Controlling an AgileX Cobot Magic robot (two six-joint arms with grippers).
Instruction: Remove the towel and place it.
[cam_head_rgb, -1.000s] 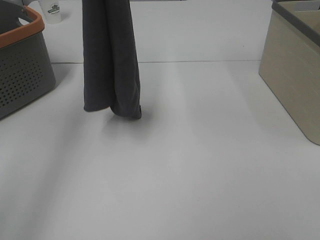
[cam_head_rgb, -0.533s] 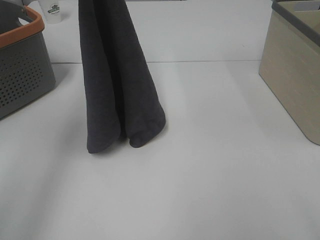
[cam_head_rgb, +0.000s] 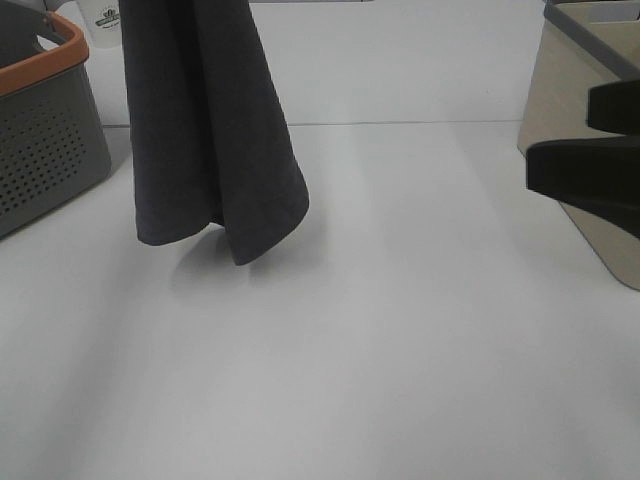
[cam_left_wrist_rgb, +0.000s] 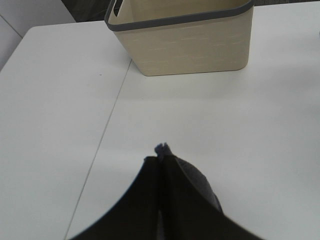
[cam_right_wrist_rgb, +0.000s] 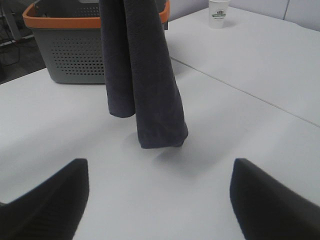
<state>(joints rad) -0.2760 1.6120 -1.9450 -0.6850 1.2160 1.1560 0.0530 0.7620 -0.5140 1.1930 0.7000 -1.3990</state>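
the towel (cam_head_rgb: 210, 140) is hung folded from the left tool (cam_left_wrist_rgb: 159, 159), which is clamped on its top so the lower edge seems kept clear of the counter (cam_head_rgb: 400, 350), near the grey basket (cam_head_rgb: 40, 130). the right tool (cam_right_wrist_rgb: 159, 172) is spread wide and empty, faced toward it.

Looks like lab test bench: plain white tabletops (cam_head_rgb: 400, 350) butted together, seam (cam_head_rgb: 400, 123) across upper frame; staged props only at edges: grey perforated basket (cam_head_rgb: 50, 150) upper left, beige bin (cam_head_rgb: 580, 150) upper right, paper cup (cam_head_rgb: 103, 22) top left.
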